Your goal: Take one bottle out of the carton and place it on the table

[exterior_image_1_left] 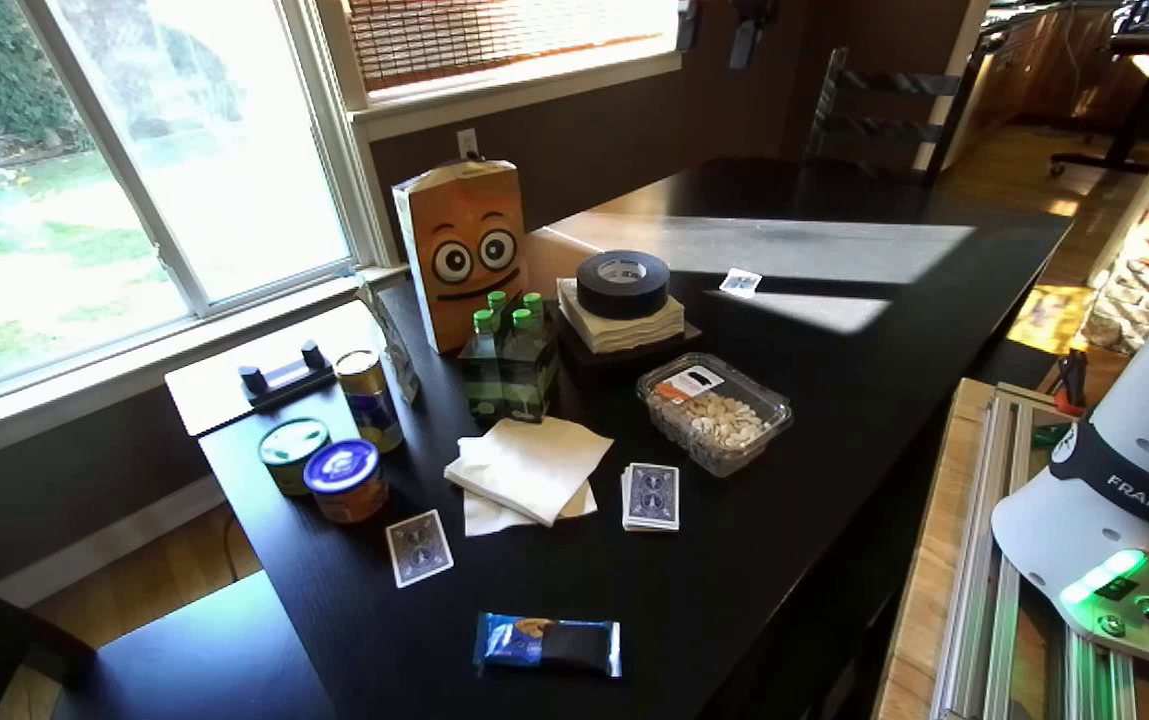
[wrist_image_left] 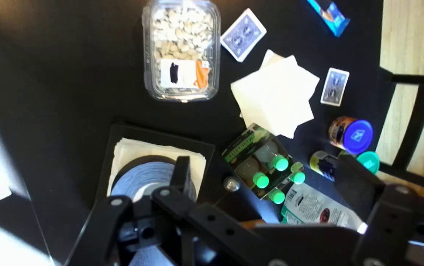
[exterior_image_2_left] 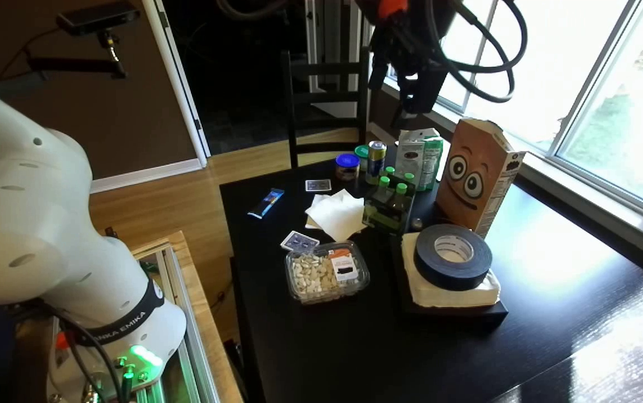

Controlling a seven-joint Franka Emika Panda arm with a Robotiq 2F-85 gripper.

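Observation:
The dark green carton (exterior_image_1_left: pixel 509 390) stands on the black table (exterior_image_1_left: pixel 684 610); it also shows in an exterior view (exterior_image_2_left: pixel 383 217) and in the wrist view (wrist_image_left: pixel 241 148). Several small bottles with bright green caps stand upright in it, such as the four bottles in the wrist view; the caps show in both exterior views. My gripper (wrist_image_left: pixel 263 162) is open and empty, with its fingers wide apart. It hangs well above the table; in an exterior view the gripper (exterior_image_2_left: pixel 391 99) is high above the cans and the silver bag. The carton hides the lower parts of the bottles.
The tall brown box (exterior_image_2_left: pixel 472 173) stands close behind the carton. A tape roll (exterior_image_2_left: pixel 453 257) lies on stacked napkins beside it. A silver bag (exterior_image_2_left: pixel 411 157), cans (exterior_image_2_left: pixel 376 159), loose napkins (exterior_image_1_left: pixel 534 470), a nut tub (exterior_image_1_left: pixel 719 415), cards (exterior_image_1_left: pixel 652 497) and a blue packet (exterior_image_1_left: pixel 549 645) lie around.

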